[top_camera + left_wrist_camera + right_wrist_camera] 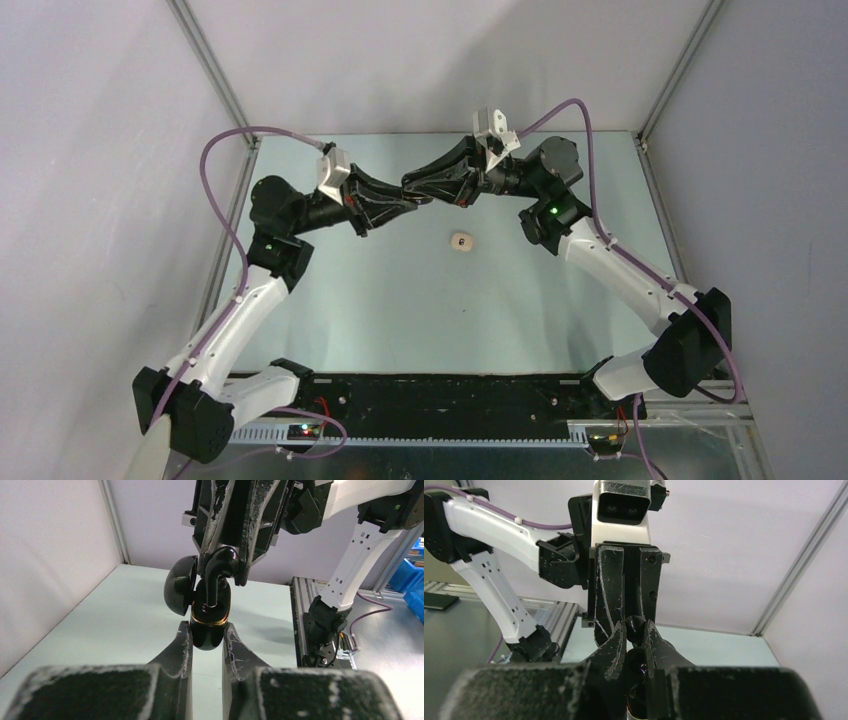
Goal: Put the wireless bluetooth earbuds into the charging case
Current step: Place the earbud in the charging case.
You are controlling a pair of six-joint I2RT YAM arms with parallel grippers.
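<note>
Right gripper (222,576) clamps black earbud (224,560) at frame centre, stem down, directly above the open charging case (221,609) pinched by left gripper (207,634).

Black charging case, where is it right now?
Left wrist view, centre: the black charging case sits clamped in the left gripper, lid open to its left, just below the black earbud held by the right gripper.
</note>
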